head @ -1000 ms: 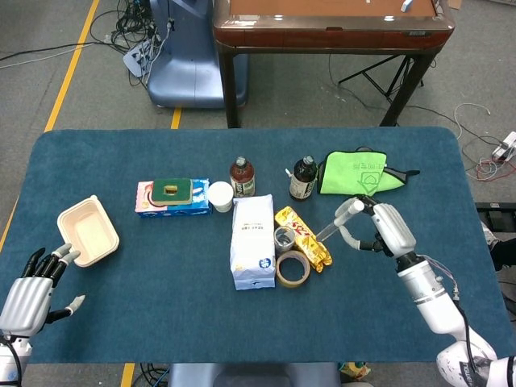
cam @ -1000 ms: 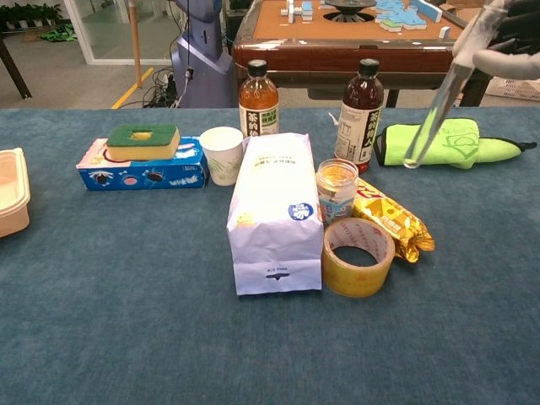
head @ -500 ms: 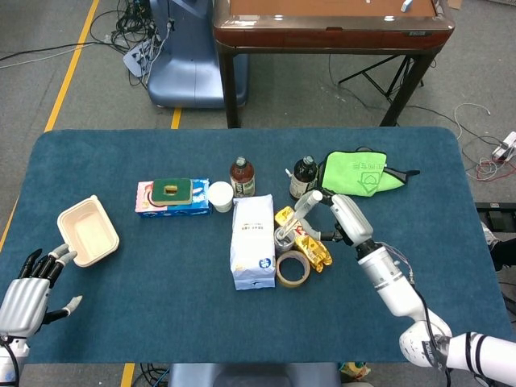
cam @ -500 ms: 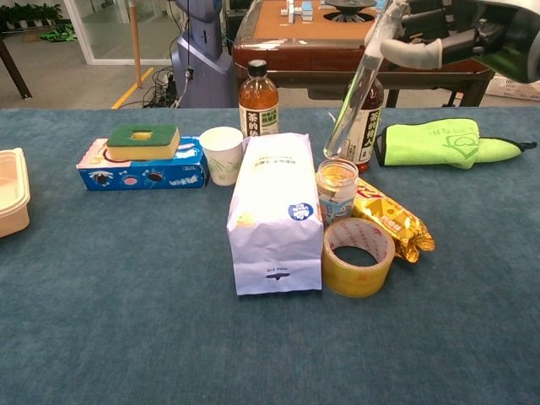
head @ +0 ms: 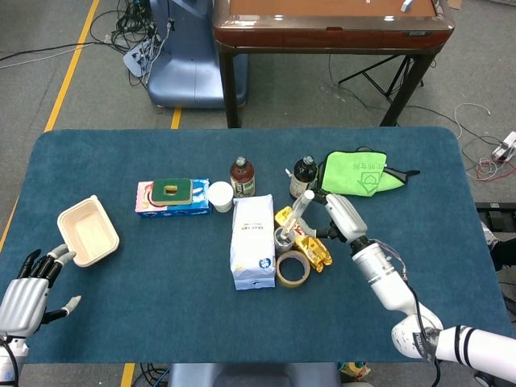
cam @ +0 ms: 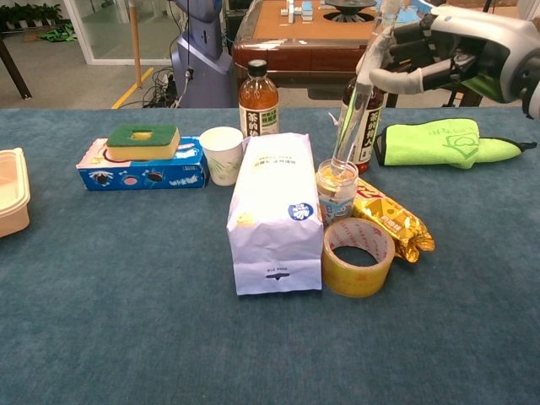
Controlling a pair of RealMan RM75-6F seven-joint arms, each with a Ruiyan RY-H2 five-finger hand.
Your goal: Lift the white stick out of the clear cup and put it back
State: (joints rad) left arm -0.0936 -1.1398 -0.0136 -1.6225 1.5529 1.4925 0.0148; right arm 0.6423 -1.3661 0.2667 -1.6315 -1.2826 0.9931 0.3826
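The clear cup (cam: 337,191) (head: 284,238) stands between the white bag and the yellow snack pack. A long white stick (cam: 358,94) (head: 297,214) leans to the upper right, its lower tip inside the cup's mouth. My right hand (cam: 456,52) (head: 339,216) pinches the stick's top end, just right of and above the cup. Low at the left edge of the head view, my left hand (head: 31,290) rests with its fingers apart and nothing in it.
Around the cup are a white bag (cam: 274,211), a tape roll (cam: 359,257), a yellow snack pack (cam: 390,218), two dark bottles (cam: 258,99) (cam: 362,118), a paper cup (cam: 222,154) and a green cloth (cam: 443,142). A blue box with a sponge (cam: 142,155) and a beige tray (head: 87,231) lie further left.
My right hand has carried the stick leftward from over the green cloth to the cup and lowered it, so its tip now sits inside the cup. The left hand stays put.
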